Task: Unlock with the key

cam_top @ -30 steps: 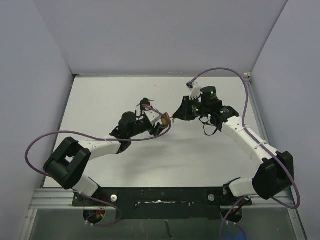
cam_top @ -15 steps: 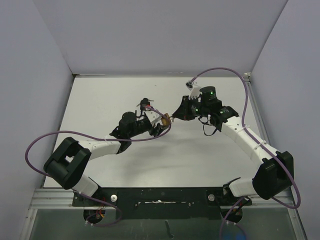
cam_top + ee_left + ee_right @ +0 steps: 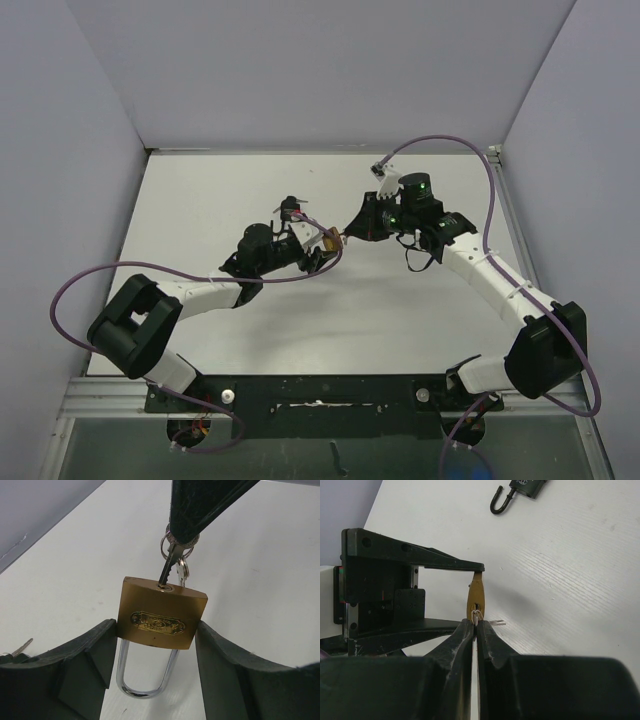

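Observation:
A brass padlock (image 3: 161,620) with a steel shackle (image 3: 145,677) sits clamped by its sides between my left gripper's (image 3: 156,645) two fingers. A key (image 3: 168,569) on a ring stands in its keyhole on top. My right gripper (image 3: 476,625) is shut on that key's head, straight above the lock's narrow edge (image 3: 476,600). In the top view the two grippers meet at mid-table, the left gripper (image 3: 322,250) holding the padlock (image 3: 327,241) and the right gripper (image 3: 352,230) just to its right.
A dark padlock with an open shackle (image 3: 517,492) lies on the white table beyond the brass one. A loose key (image 3: 20,647) lies by my left fingers. Purple cables loop from both arms. Grey walls enclose the table (image 3: 200,200).
The right arm's wrist has not moved between frames. The left arm and the padlock have stayed put.

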You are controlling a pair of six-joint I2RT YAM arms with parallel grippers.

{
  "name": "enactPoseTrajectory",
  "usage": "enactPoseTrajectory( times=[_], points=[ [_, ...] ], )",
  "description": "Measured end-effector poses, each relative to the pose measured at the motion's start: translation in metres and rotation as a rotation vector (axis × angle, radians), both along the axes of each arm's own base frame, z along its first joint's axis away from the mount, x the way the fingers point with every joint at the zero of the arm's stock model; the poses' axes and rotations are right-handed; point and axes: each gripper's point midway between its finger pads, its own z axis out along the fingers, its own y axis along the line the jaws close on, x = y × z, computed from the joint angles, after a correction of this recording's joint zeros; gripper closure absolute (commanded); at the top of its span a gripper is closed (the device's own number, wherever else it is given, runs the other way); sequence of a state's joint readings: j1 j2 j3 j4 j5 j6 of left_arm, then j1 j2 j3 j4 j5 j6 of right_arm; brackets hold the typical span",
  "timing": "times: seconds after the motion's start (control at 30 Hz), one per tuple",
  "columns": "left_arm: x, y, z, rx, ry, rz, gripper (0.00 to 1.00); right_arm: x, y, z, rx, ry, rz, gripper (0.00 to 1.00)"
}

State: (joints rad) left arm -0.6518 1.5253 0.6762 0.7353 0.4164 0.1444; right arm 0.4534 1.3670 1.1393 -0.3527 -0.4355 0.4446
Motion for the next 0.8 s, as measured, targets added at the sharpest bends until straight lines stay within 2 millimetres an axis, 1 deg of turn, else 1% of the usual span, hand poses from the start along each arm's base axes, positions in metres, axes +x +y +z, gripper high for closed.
enactPoseTrajectory(
  times=[0.8],
  points=[
    [-0.0004, 0.0007, -0.0021, 0.008, 0.005, 0.001, 1.00, 0.0008, -0.0003, -0.0018, -0.008, -0.003, 0.002, 1.00]
  ],
)
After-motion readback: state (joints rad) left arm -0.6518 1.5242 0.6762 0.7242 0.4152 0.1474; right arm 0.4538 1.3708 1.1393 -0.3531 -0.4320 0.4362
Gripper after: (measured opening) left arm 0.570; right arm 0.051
